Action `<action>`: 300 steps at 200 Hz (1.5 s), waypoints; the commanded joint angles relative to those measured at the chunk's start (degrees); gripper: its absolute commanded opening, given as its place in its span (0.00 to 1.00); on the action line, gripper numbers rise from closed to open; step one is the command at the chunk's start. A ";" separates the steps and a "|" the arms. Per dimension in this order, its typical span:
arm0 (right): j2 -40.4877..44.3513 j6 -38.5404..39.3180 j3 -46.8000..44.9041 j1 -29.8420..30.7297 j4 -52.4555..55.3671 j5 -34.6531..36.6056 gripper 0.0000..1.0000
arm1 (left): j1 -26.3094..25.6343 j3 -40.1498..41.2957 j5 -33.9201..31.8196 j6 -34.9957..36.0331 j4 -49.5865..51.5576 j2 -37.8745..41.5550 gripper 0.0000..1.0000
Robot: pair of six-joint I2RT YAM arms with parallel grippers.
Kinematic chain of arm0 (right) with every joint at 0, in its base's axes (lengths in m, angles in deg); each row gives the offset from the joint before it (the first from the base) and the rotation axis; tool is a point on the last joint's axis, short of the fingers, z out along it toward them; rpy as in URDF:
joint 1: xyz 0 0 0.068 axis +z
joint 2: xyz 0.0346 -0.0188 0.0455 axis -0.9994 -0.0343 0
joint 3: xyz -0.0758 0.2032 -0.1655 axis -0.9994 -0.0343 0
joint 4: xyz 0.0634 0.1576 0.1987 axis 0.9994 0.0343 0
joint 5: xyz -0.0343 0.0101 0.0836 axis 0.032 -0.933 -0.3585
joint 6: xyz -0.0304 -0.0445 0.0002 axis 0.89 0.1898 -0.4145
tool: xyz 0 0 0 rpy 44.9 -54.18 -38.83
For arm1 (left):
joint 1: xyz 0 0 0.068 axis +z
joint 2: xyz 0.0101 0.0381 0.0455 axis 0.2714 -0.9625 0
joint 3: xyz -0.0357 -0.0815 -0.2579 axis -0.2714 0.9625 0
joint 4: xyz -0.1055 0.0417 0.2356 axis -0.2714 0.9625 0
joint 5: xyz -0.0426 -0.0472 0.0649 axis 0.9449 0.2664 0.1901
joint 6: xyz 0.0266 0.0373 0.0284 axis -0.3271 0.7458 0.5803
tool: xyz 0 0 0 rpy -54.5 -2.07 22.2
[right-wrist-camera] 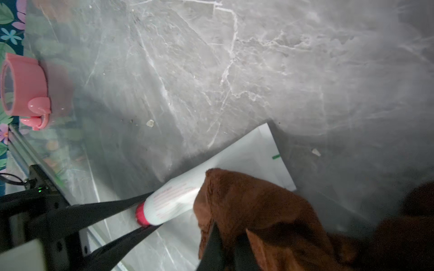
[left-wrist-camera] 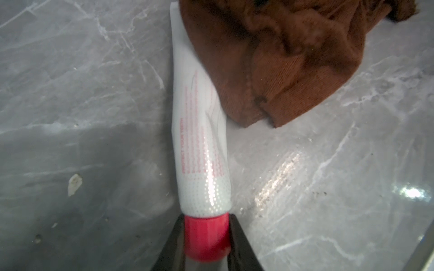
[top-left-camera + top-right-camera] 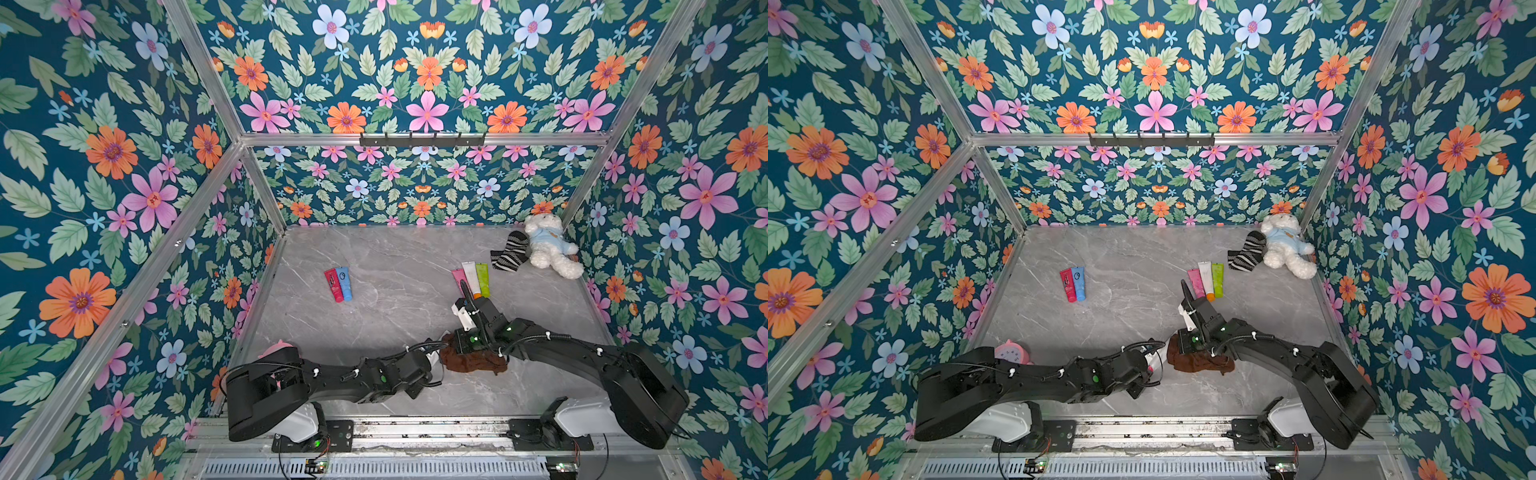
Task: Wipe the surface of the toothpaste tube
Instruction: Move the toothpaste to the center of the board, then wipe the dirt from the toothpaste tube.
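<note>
**Top views.** Table: grey marble finish, lower centre of frame. Left arm and right arm meet at lower centre, above the brown cloth. Both claws are hidden under the wrists, so their state cannot be told here. Other items:
- red-and-blue tube pair, centre left
- pink, white and green tube trio, centre right
- striped sock and teddy bear, upper right corner of the table
- pink clock, lower left, behind the left arm

**Left wrist view.** Left claw: pinching the red cap of the toothpaste tube. Tube is white with red print. It points away from the claw, with the cloth overlapping one side of its far half. Whether it rests on the table or hangs just above cannot be told.

**Right wrist view.** Right claw: pressed together on a bunch of the cloth. The cloth is draped over the tube's middle, and the crimped end is bare beyond it.

**Hazards, judged.**
- The hold is on the cap alone, so cloth drag could swing the tube or pull it out of the pinch.
- The soft body may buckle under downward pressure.
- The cloth could slip from its pinch mid-stroke.
- The wrists work close together, so a long stroke risks contact between the arms.
- The underside and the end near the cap may be left unwiped.
</note>
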 commanded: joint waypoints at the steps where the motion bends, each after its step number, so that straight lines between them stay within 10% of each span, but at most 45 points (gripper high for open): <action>1: -2.24 0.87 0.61 0.22 -3.97 1.22 0.00 | -0.37 -0.53 1.57 1.13 -1.11 -1.43 0.00; 135: -3.51 -8.52 -9.83 13.38 -19.23 -6.36 0.00 | -1.23 0.80 -1.43 0.79 -1.97 1.85 0.00; 220: -9.59 -5.83 -7.82 -0.35 -12.17 5.91 0.00 | -1.92 1.13 -2.20 0.44 -2.09 2.44 0.00; 300: -6.25 -7.80 -8.26 9.34 -14.26 -0.19 0.00 | -1.96 0.93 -2.34 0.55 -2.13 2.35 0.00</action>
